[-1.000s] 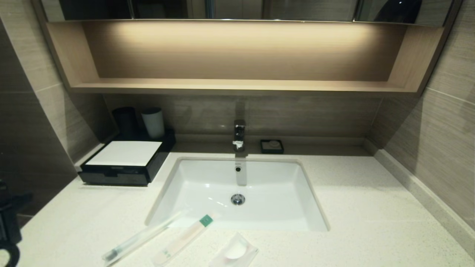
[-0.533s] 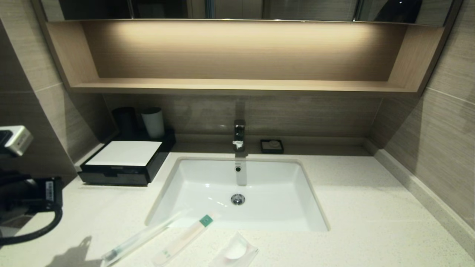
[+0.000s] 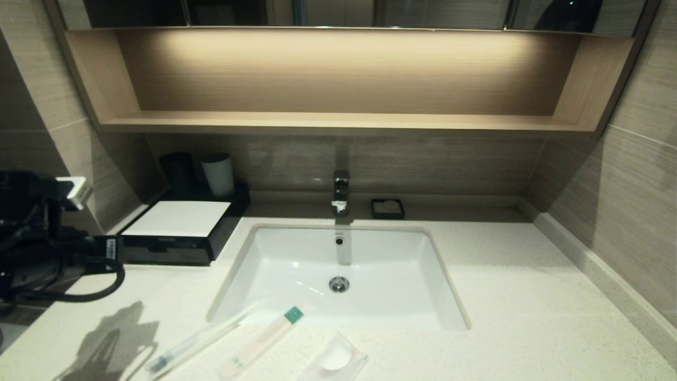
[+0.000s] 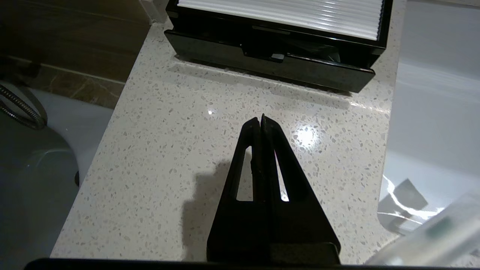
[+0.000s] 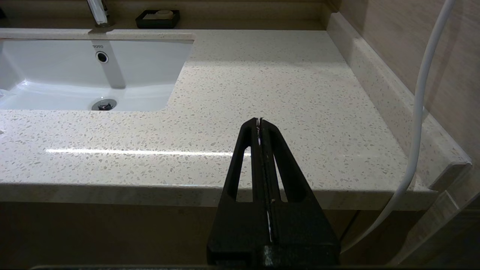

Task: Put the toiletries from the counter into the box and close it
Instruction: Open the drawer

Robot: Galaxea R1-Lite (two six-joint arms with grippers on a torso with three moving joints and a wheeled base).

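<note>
The black box [image 3: 169, 248] with a flat white top stands at the back left of the counter [image 3: 529, 296]; it also shows in the left wrist view [image 4: 270, 65]. Three toiletries lie on the front edge: a clear sleeve with a dark end [image 3: 195, 341], a whitish packet with a green end [image 3: 264, 336] and a square sachet with a white disc [image 3: 334, 360]. My left gripper [image 4: 261, 118] is shut and empty above the bare counter, just in front of the box's drawer front. My right gripper [image 5: 259, 120] is shut and empty, off the counter's front right edge.
The white sink basin [image 3: 402, 312] sits mid-counter with a faucet [image 3: 341, 193] behind it. A small black dish [image 3: 387, 208] stands at the back. A black cup [image 3: 177, 172] and a white cup [image 3: 218, 174] stand behind the box. Walls close both sides.
My left arm has come in from the left edge, lowering and moving right towards the box. Its shadow now falls on the front left counter. The toiletries have not moved.
</note>
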